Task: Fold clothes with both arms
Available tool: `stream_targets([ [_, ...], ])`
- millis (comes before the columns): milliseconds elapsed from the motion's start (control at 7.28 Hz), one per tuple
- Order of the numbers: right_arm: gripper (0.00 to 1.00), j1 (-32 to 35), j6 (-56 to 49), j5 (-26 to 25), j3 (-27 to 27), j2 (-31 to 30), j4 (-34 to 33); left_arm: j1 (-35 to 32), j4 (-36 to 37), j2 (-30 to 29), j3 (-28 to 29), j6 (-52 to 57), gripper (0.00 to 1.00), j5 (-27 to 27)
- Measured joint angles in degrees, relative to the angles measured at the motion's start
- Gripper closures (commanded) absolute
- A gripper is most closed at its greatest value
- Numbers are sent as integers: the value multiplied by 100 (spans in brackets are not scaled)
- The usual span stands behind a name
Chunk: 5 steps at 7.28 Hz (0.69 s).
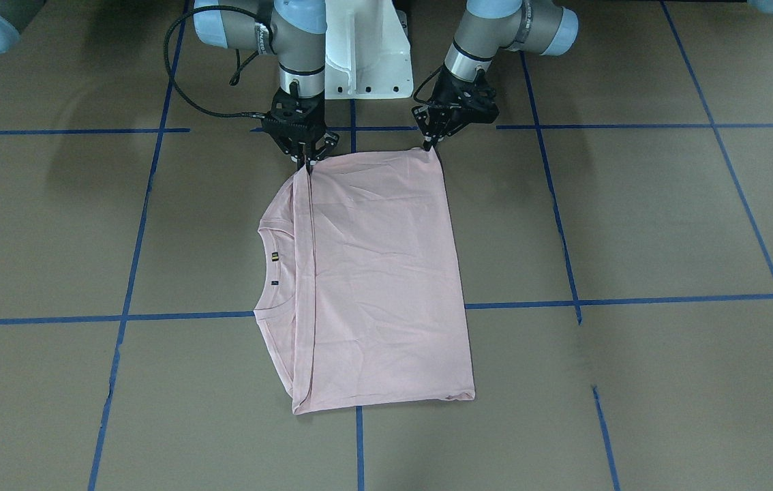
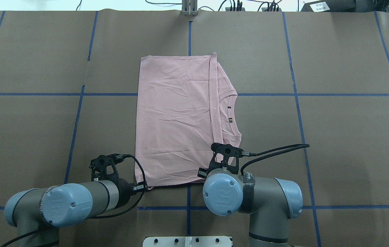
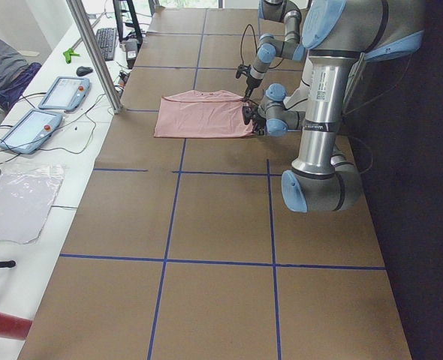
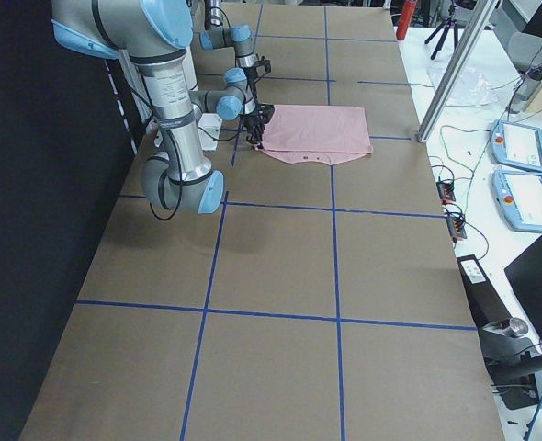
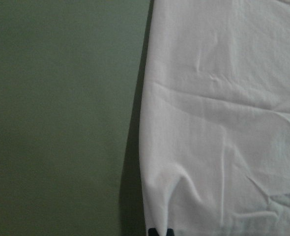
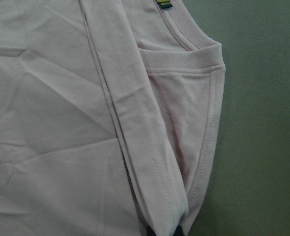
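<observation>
The pale pink T-shirt (image 1: 380, 273) lies folded flat in a tall rectangle on the brown table, and it also shows from overhead (image 2: 174, 116). Its ribbed collar (image 1: 270, 266) sticks out on the robot's right side. The drawing and text are hidden. My left gripper (image 1: 431, 144) is shut on the shirt's near corner; its wrist view shows cloth (image 5: 223, 123) rising into the fingertips (image 5: 159, 231). My right gripper (image 1: 306, 164) is closing on the other near corner, at the folded hem and shoulder (image 6: 150, 162).
The white pedestal base (image 1: 366, 48) stands just behind both grippers. Blue tape lines (image 1: 632, 300) grid the brown table. A metal post (image 3: 94, 52) and two tablets (image 3: 64, 91) stand along the far side bench.
</observation>
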Motion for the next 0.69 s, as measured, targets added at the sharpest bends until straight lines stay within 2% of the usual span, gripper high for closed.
stream_targets([
  [687,100,48,79,9,117,0,-32,-8,52,6,-145,41,100,-18],
])
